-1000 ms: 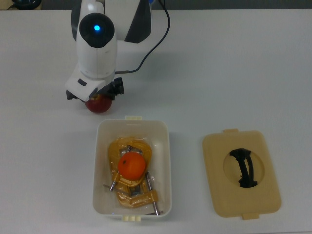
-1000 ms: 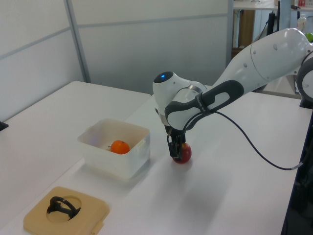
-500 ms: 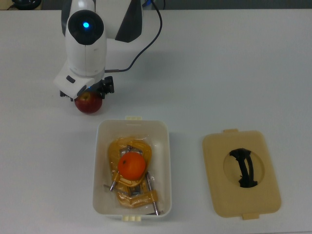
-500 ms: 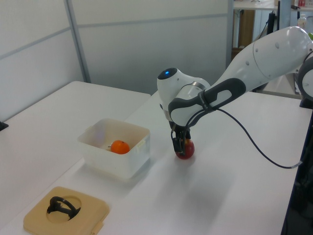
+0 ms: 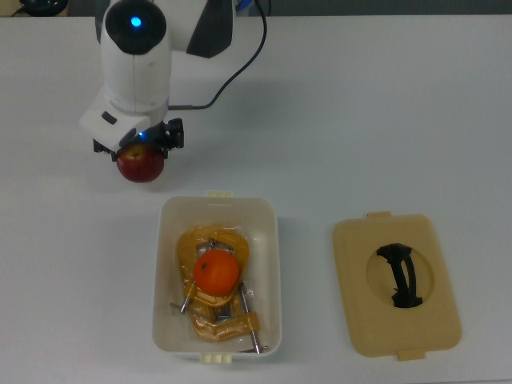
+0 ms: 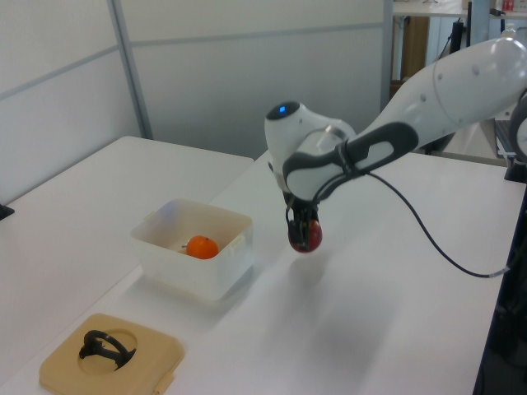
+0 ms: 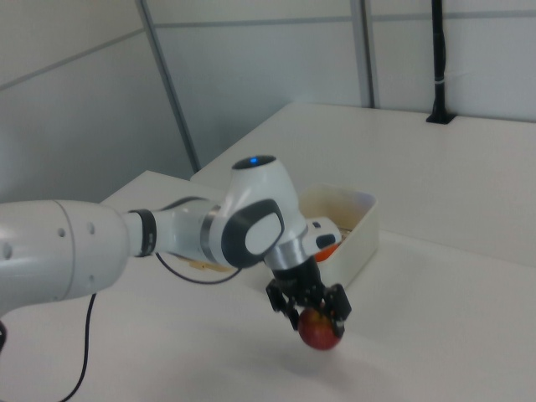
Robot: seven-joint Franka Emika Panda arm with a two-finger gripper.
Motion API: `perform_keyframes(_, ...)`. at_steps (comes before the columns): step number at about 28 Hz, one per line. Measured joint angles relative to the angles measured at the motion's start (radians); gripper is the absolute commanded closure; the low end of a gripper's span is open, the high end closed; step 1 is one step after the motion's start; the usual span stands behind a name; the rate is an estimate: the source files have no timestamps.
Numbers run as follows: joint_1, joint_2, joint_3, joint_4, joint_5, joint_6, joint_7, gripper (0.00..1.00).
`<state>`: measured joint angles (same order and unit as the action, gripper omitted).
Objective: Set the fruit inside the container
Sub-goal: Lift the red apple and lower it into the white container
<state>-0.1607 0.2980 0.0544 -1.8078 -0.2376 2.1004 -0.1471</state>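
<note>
The top view looks straight down on the white counter (image 5: 384, 112), with the arm's base at the frame's upper edge and the white container (image 5: 217, 276) and tan lid (image 5: 396, 284) along the lower edge. The left view stands low past the counter's lid end, looking obliquely along it: lid (image 6: 111, 355) nearest, container (image 6: 193, 247) mid-distance, wall panels behind. The right view sits closer, off the opposite side, facing the arm (image 7: 209, 234) with the container (image 7: 347, 222) partly hidden behind it. All three views share the container and the red fruit (image 5: 141, 164) in the arm's grasp.
</note>
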Motion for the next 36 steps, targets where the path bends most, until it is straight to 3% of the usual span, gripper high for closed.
perform_keyframes(7,0.007,-0.101,0.0,0.149,0.119,-0.075,0.012,0.35)
perform_keyframes(12,0.039,-0.092,0.003,0.241,0.147,-0.078,0.093,0.35)
perform_keyframes(18,0.113,-0.01,0.006,0.267,0.145,0.113,0.262,0.35)
perform_keyframes(22,0.145,0.07,0.006,0.27,0.114,0.255,0.38,0.34)
perform_keyframes(23,0.15,0.088,0.006,0.271,0.103,0.282,0.405,0.32)
perform_keyframes(25,0.156,0.131,0.006,0.272,0.078,0.342,0.455,0.14)
perform_keyframes(28,0.163,0.177,0.006,0.274,0.052,0.401,0.504,0.12)
perform_keyframes(30,0.168,0.206,0.006,0.277,0.026,0.427,0.533,0.0)
perform_keyframes(36,0.171,0.223,0.006,0.28,0.008,0.433,0.551,0.0)
